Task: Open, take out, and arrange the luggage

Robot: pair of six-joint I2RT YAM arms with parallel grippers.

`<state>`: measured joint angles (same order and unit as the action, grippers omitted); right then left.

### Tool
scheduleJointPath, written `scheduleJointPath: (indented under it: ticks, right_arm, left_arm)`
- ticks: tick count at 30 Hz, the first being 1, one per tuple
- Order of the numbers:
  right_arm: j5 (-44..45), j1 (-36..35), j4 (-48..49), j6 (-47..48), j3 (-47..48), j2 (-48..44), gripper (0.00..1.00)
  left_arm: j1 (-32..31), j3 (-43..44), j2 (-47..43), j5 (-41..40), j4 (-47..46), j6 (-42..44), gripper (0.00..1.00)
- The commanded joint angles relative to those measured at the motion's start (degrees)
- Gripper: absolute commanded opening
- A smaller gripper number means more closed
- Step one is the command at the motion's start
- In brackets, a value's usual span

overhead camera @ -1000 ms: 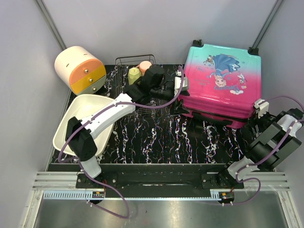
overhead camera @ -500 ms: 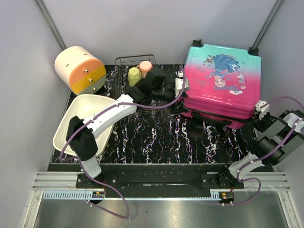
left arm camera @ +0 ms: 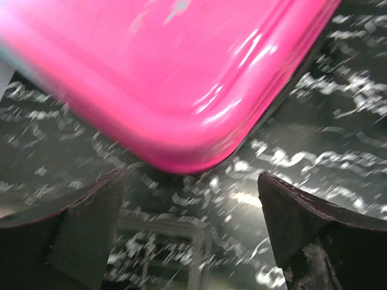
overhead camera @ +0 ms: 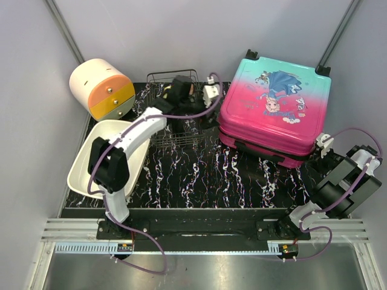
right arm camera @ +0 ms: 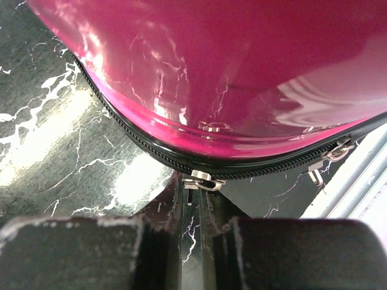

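The small hard-shell suitcase, hot pink fading to teal with a cartoon girl on its lid, has swung askew and slid a little toward the table's middle since a second ago. It lies flat and shut at the back right.

The left gripper has drawn back beside the black wire basket. Its jaws are spread wide and hold nothing, with the case's pink corner just ahead.

The right gripper has narrowed almost to closed at the near right corner. A silver zipper pull sits at its tips, but it is unclear whether the pull is pinched. Unzipping seems to be just starting.

The surface is a black tabletop with white marbling. It also carries a white oval basin and a round white-and-orange drawer box. Plain grey walls surround it.
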<state>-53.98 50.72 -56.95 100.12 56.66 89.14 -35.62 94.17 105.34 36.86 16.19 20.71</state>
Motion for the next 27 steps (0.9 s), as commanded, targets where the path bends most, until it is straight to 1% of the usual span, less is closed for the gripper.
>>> scheduleJointPath:
  ticks: [1,2,5,7,8,9,11,12,15,16,18,19,21,23,25,26,27]
  right_arm:
    - [1.42,-0.09,-4.14,-3.26,1.52,-0.20,0.00]
    - [1.33,-0.18,-4.31,-3.61,1.78,-0.29,0.00]
    - [1.50,-0.18,-6.06,-3.61,1.96,-0.55,0.00]
    - [1.50,-0.18,-7.29,-3.79,1.70,-1.34,0.00]
    - [1.68,-0.18,-7.82,-3.70,1.17,-1.78,0.00]
    - [1.68,-0.18,-8.35,-3.26,0.91,-2.65,0.00]
    - [1.68,-0.18,-10.11,-2.65,0.03,-3.62,0.00]
    - [1.51,-0.18,-10.81,-1.77,-0.24,-4.50,0.00]
    - [1.24,-0.27,-15.46,1.12,-0.33,-5.64,0.00]
    - [1.24,-0.27,-17.47,1.83,-0.67,-6.08,0.00]
    - [0.02,-0.36,-18.11,2.89,-2.60,-8.18,0.00]
    - [-0.42,-0.79,-17.76,2.81,-3.39,-8.89,0.00]
    - [-1.04,-2.90,-16.45,0.36,-5.68,-10.56,0.00]
    - [-1.74,-4.48,-14.07,-1.84,-7.61,-11.27,0.00]
    - [-3.59,-6.94,-12.24,-4.74,-8.32,-12.59,0.00]
    - [-4.11,-7.99,-10.92,-6.76,-8.50,-13.20,0.00]
    - [-5.43,-10.01,-9.34,-11.04,-8.59,-14.51,0.00]
  left_arm:
    - [5.46,3.83,-0.14,5.07,8.77,15.57,0.96]
    - [5.82,3.83,0.39,3.84,8.78,17.59,0.96]
    - [5.56,4.79,3.55,1.20,7.99,19.63,0.95]
    - [3.90,5.41,5.92,-0.11,4.65,17.71,0.94]
    - [3.19,6.11,6.71,-0.91,3.51,15.18,0.93]
    - [2.49,6.03,7.33,-1.61,0.20,13.85,0.92]
    - [0.12,5.24,8.12,-3.72,-2.99,11.04,0.92]
    - [-0.67,4.97,8.48,-5.03,-6.31,9.80,0.90]
    - [-3.58,5.06,9.01,-6.62,-7.83,7.25,0.87]
    - [-4.71,4.45,8.92,-7.67,-8.62,6.02,0.84]
    - [-5.86,3.22,8.40,-8.03,-9.94,3.20,0.83]
    - [-7.17,1.73,8.13,-9.34,-11.08,1.80,0.81]
    - [-8.50,0.93,7.86,-10.23,-12.31,0.74,0.77]
    - [-9.99,0.93,8.04,-12.07,-12.84,-3.12,0.72]
    - [-11.05,1.36,8.48,-12.77,-13.11,-6.10,0.70]
    - [-11.31,1.71,8.65,-13.56,-13.11,-6.90,0.68]
    - [-11.67,1.81,8.92,-14.01,-12.93,-7.52,0.67]
